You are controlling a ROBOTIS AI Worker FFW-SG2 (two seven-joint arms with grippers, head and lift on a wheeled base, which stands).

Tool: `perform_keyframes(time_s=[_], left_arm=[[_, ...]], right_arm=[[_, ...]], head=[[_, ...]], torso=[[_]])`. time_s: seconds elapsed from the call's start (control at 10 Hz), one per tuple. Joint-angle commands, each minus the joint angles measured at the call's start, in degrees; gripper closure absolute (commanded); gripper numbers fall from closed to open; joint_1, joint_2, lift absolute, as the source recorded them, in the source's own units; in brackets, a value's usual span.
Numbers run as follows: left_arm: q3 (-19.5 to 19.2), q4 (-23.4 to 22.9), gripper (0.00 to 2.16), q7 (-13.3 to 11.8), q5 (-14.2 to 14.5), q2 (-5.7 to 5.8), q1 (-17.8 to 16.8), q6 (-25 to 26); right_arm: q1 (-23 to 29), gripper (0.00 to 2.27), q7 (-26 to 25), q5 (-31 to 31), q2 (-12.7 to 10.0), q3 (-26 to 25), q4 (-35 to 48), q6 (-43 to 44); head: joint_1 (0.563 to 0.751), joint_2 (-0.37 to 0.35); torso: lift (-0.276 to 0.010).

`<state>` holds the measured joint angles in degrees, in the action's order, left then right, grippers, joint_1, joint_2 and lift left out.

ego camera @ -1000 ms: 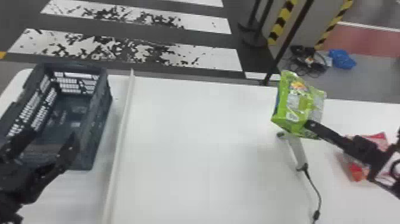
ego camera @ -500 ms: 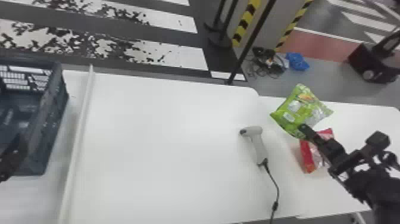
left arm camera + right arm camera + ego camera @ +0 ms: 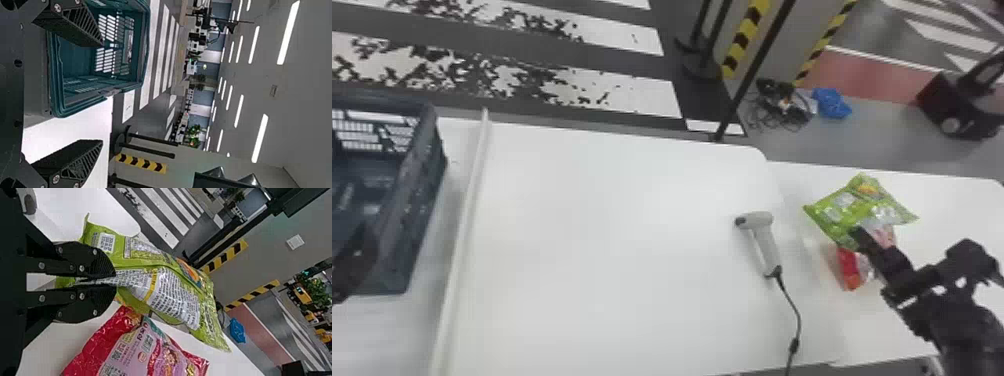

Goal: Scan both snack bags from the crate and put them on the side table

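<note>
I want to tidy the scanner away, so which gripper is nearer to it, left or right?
Right. The right gripper, pinching the green snack bag, is to the right of the scanner; the left gripper is much farther off to its left, by the crate.

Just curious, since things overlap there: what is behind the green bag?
A red and pink snack bag, lying on the side table, sticks out past it. Whatever the green bag covers can't be seen.
</note>
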<state>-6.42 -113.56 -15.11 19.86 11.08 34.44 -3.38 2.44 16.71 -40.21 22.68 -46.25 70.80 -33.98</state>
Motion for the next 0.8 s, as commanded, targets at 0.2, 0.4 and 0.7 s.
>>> perform_keyframes(time_s=[0.2,0.4,0.7], left_arm=[[-0.09,-0.44,0.12,0.00,0.00,0.08,0.27,0.17],[-0.17,-0.96,0.12,0.00,0.00,0.08,0.36,0.17],[-0.09,-2.46,0.12,0.17,-0.35,-0.19,0.63,1.76]], right_arm=[[0.81,0.06,-1.25,-0.13,-0.54,0.72,0.92,3.96],[7.32,0.06,-1.25,0.39,-3.88,2.83,12.34,9.23],[19.01,0.06,-5.03,6.11,-11.79,11.09,31.94,24.70]], head=[[0.695,-0.350],[0.695,-0.350],[0.695,-0.350]], torso=[[-0.087],[-0.087],[-0.087]])
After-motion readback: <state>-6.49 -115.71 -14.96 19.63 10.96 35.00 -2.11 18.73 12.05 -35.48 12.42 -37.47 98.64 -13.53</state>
